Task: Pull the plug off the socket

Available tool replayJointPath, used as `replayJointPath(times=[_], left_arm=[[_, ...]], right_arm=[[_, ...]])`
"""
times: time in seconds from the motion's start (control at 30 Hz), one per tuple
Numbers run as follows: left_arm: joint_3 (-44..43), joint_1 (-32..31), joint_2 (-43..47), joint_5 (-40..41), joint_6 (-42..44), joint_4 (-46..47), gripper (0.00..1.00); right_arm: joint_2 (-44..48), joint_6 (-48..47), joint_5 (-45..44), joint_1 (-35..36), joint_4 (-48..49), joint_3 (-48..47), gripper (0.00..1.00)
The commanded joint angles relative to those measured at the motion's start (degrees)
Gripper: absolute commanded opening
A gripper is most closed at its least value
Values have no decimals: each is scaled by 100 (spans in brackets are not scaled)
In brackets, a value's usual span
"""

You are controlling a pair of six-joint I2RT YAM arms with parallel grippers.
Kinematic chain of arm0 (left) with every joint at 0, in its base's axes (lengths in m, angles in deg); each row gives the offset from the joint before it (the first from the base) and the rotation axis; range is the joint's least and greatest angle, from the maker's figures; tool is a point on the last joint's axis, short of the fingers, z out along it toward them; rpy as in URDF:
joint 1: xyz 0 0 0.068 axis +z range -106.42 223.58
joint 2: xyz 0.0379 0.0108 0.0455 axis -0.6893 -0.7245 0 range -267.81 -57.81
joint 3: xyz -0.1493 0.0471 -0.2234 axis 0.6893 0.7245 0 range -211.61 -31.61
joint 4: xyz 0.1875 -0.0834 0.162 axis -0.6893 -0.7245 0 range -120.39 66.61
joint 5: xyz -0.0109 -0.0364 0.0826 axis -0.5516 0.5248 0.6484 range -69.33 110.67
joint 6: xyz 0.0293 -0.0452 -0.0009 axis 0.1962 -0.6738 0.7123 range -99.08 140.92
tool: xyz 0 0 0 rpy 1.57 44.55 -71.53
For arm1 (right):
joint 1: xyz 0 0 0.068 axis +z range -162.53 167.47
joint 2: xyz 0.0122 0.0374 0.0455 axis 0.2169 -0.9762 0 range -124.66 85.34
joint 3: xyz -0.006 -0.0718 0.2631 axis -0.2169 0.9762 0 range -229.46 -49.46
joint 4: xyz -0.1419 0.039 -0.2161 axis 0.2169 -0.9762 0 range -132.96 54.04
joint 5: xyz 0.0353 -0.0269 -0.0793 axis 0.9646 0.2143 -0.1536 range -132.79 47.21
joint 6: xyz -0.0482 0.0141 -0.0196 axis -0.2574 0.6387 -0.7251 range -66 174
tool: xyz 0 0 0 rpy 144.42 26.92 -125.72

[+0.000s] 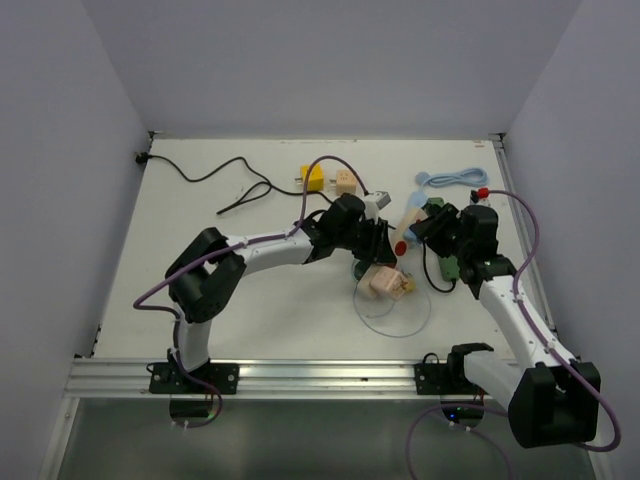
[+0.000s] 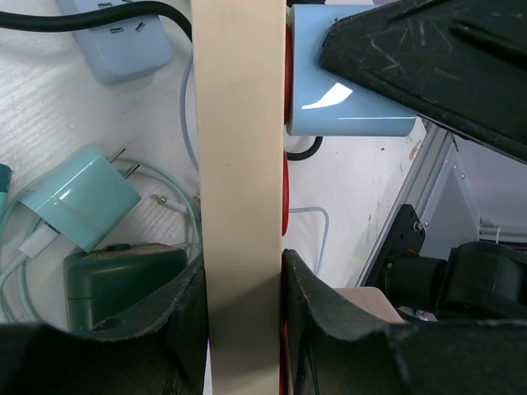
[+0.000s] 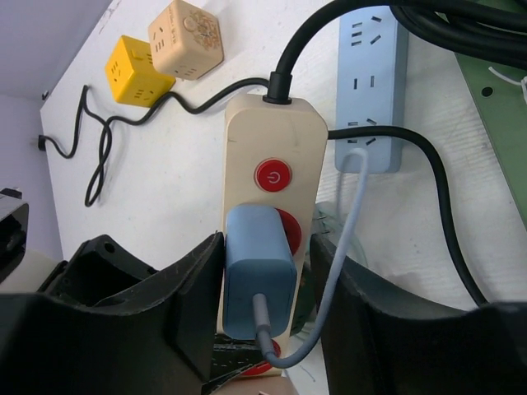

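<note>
A light blue plug [image 3: 259, 267] with a pale blue cable sits in a cream power strip [image 3: 272, 132] with red buttons, which serves as the socket here. My left gripper [image 2: 244, 288] is shut on the strip's broad faces, holding the cream strip [image 2: 239, 123] on edge. My right gripper [image 3: 268, 255] straddles the plug: its left finger touches the plug's side, and its right finger [image 3: 362, 304] stands off with the cable in the gap. From the left wrist, the plug [image 2: 346, 90] shows under the right gripper's black finger [image 2: 445, 58]. From above, both grippers [image 1: 385, 245] [image 1: 425, 232] meet at mid-table.
A light blue strip [image 3: 372, 74] and a dark green strip [image 3: 494, 90] lie beyond, crossed by black cables. Yellow [image 3: 136, 72] and tan [image 3: 185, 37] cube sockets sit at the back, near the middle. A mint charger [image 2: 78, 202] and a dark green adapter [image 2: 115, 276] lie below the held strip.
</note>
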Motion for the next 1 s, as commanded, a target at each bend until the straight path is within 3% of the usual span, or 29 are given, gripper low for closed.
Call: replayJointPath(times=[0.0, 0.07, 0.27, 0.43, 0.63, 0.77, 0.9, 0.97], left_arm=[[-166, -85, 393, -323, -47, 895, 0], [-219, -93, 349, -244, -21, 790, 0], [-640, -190, 16, 423, 418, 71, 0], [-1342, -453, -292, 1794, 1015, -1325, 0], [-1730, -603, -539, 2481, 1192, -1821, 0], [-1679, -586, -557, 2227, 1044, -1699, 0], [-933, -340, -311, 422, 315, -401, 0], [-589, -148, -197, -57, -132, 427, 0]], right_arm=[[-21, 226, 67, -16, 523, 80, 44], [5, 218, 120, -16, 445, 45, 33], [146, -36, 182, -7, -82, -271, 11], [199, -239, -3, -7, -644, -569, 3], [225, -371, -56, 1, -979, -816, 1], [278, -459, -109, -7, -1076, -869, 1], [497, -512, -12, -25, -796, -667, 1], [620, -555, 119, -51, -584, -474, 1]])
